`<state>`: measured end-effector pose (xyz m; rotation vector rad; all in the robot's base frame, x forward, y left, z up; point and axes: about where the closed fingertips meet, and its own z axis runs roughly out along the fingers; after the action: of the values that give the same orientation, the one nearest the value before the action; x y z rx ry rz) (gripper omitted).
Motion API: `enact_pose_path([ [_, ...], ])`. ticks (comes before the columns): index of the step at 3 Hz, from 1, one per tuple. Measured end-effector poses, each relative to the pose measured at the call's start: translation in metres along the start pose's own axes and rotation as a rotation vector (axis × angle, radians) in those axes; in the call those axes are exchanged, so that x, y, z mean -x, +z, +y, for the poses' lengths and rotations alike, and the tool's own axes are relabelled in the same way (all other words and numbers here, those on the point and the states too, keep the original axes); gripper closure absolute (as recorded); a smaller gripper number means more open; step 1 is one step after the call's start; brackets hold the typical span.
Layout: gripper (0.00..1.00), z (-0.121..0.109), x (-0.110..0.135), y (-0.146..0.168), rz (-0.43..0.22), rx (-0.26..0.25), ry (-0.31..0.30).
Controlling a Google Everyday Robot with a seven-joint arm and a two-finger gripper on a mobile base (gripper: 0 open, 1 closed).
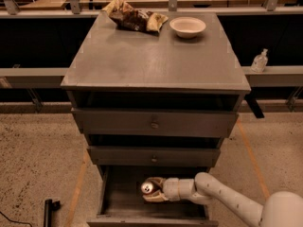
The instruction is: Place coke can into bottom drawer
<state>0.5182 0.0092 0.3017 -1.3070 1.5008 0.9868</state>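
Claw (148, 189) around coke can (147, 187), bottom drawer (122, 198)

Arm (230, 201) reaches in from 4 o'clock.
Gripper (152, 189) at 6 o'clock, pointing 9 o'clock, letting go of coke can (147, 188).

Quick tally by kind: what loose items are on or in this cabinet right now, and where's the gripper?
Cans: 1, the coke can, being let go by the gripper inside the open bottom drawer
Bags: 1, the snack bag on the cabinet top
Bowls: 1, the white bowl on the cabinet top
Total: 3
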Motion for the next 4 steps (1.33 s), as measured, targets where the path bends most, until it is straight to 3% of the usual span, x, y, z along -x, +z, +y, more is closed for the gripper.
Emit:
enact_pose_path([
  [2, 0.38, -0.014, -0.07, 0.014, 0.015, -0.053, 0.061],
  [3, 0.13, -0.021, -0.088, 0.016, 0.026, -0.075, 0.082],
  [4, 0.0, -0.024, -0.093, 0.011, 0.022, -0.111, 0.098],
])
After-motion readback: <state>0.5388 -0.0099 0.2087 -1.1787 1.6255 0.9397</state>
